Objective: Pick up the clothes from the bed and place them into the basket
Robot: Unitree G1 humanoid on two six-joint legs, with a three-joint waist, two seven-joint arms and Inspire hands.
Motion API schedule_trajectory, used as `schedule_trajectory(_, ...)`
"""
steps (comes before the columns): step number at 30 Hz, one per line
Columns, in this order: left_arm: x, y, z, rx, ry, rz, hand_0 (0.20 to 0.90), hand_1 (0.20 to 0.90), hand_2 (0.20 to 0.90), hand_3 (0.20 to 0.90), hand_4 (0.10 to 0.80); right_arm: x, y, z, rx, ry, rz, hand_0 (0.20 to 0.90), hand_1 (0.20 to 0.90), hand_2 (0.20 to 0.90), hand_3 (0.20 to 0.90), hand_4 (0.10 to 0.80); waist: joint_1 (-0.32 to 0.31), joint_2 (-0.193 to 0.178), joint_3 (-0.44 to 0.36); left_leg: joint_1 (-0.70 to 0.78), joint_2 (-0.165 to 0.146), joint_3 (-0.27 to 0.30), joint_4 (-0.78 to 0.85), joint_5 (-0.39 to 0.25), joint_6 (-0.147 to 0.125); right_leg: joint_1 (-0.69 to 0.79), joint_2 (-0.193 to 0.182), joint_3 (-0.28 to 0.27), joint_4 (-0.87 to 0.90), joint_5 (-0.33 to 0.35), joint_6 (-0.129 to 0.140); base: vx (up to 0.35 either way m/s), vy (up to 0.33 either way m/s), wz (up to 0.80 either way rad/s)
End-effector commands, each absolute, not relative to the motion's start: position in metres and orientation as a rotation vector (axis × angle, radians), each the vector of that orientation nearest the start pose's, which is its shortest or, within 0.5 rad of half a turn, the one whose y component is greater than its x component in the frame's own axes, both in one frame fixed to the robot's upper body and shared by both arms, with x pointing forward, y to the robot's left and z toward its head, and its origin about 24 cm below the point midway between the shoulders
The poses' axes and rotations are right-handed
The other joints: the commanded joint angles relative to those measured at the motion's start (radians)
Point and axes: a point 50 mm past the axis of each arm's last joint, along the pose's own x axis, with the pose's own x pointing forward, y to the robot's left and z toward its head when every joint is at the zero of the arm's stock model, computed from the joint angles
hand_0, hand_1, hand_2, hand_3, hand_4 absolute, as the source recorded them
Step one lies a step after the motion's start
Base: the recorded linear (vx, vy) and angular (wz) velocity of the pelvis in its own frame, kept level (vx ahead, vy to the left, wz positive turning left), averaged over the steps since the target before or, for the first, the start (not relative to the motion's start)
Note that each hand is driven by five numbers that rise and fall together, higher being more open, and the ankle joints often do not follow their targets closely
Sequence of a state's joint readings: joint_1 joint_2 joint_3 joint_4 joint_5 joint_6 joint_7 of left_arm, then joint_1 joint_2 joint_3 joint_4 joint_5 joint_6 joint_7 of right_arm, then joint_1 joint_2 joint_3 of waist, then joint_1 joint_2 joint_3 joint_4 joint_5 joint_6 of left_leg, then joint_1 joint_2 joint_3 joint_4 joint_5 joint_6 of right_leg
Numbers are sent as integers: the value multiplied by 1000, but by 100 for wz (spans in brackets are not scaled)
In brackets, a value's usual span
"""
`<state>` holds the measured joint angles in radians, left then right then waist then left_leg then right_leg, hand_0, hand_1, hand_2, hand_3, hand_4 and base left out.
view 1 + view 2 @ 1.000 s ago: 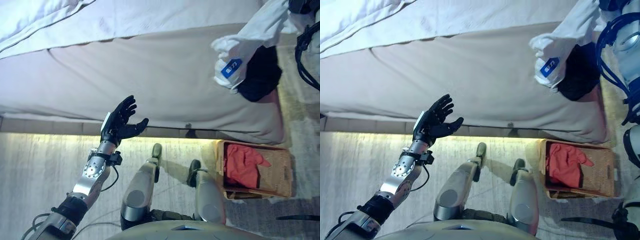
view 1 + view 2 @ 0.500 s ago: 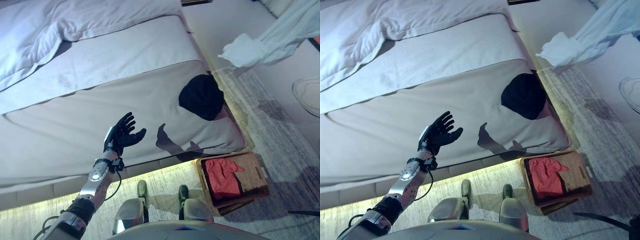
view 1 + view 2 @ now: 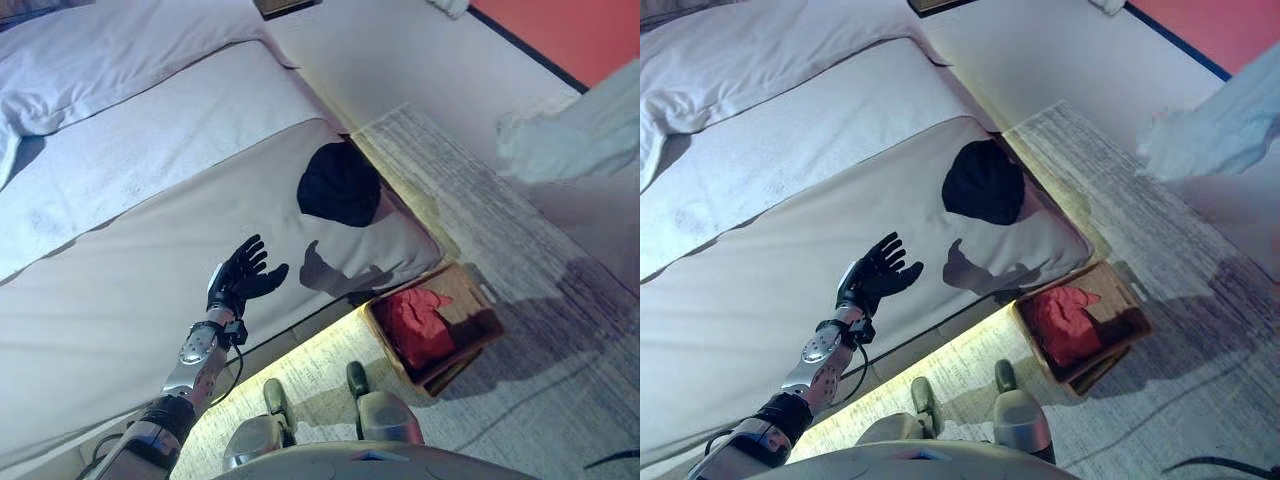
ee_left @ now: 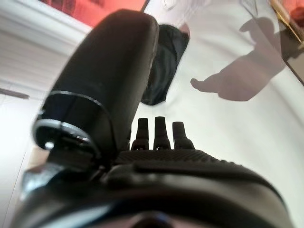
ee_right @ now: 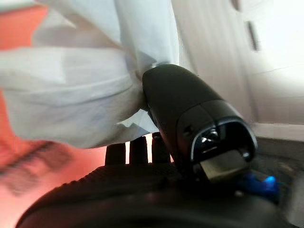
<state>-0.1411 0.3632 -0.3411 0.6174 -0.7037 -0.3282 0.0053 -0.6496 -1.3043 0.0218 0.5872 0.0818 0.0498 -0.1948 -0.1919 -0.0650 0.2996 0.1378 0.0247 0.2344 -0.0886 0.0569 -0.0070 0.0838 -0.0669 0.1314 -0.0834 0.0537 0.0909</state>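
Observation:
A black garment lies near the bed's right corner; it also shows in the left wrist view. My right hand is shut on a white garment, pinched between thumb and fingers. That garment hangs in the air over the rug, right of the bed and beyond the basket. The wicker basket stands on the floor by the bed's corner with a red cloth inside. My left hand is open and empty, raised over the bed's front edge.
A white duvet and pillow lie at the head of the bed. A grey rug runs along the bed's right side. A red surface is at the far right. A lit strip runs under the bed's edge.
The camera has swung, so the whole view has shifted. The white garment, which hung over the black one on the bed, now hangs over the rug off the bed. My left hand stays raised.

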Motion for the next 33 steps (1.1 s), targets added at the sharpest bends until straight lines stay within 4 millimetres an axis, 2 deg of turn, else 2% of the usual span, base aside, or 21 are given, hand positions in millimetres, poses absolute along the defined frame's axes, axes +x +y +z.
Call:
schedule_trajectory(1, 263, 193, -23, -177, 132, -15, 900, 900, 900, 900, 800, 268, -413, 280, -975, -218, -694, 300, 300, 300, 200, 100, -22, -17, -228, 10, 27, -16, 90, -208, 11, -77, 42, 24, 87, -43, 5, 9, 6, -41)
schedule_trajectory(2, 263, 193, -23, -175, 132, -17, 900, 900, 900, 900, 800, 267, -414, 279, -974, -216, -695, 300, 300, 300, 200, 100, -20, -18, -228, 10, 28, -15, 91, -208, 11, -77, 42, 24, 87, -43, 5, 13, -4, -32)
schedule_trajectory(4, 263, 189, -23, -163, 127, -30, 900, 900, 900, 900, 800, 270, -415, 250, -930, -162, -663, 300, 300, 300, 200, 100, -27, -18, -223, 15, 29, 1, 97, -215, 13, -83, 42, 28, 85, -36, 6, 13, -24, -16)
schedule_trajectory(8, 262, 185, -21, -124, 114, -71, 900, 900, 900, 900, 800, 271, -417, 211, -864, -63, -634, 300, 300, 300, 200, 100, -30, -14, -211, 18, 29, 15, 100, -220, 16, -91, 42, 33, 79, -26, 9, 14, -45, -17)
schedule_trajectory(13, 266, 183, -14, -86, 88, -110, 900, 900, 900, 900, 800, 276, -406, 170, -827, 19, -563, 300, 300, 300, 200, 100, -32, 1, -190, 9, 30, 24, 109, -221, 14, -110, 38, 29, 82, -18, 12, -4, -59, -6)
schedule_trajectory(19, 270, 180, -11, -89, 84, -121, 900, 900, 900, 900, 800, 289, -382, 136, -858, 114, -401, 300, 300, 300, 200, 100, -34, 15, -175, 3, 32, 40, 123, -221, 11, -126, 31, 10, 87, -14, 10, -2, -52, -1)
schedule_trajectory(28, 270, 169, -14, -100, 79, -147, 900, 900, 900, 900, 800, 289, -367, 90, -815, 225, -336, 300, 300, 300, 200, 100, -35, 33, -157, 5, 37, 51, 130, -228, 9, -136, 30, 2, 89, -13, 9, 7, -34, 1)
schedule_trajectory(33, 272, 165, -12, -101, 68, -154, 900, 900, 900, 900, 800, 290, -361, 76, -802, 262, -331, 300, 300, 300, 200, 100, -33, 43, -138, 0, 39, 50, 134, -230, 9, -144, 28, -4, 95, -13, 10, -7, -2, 0)
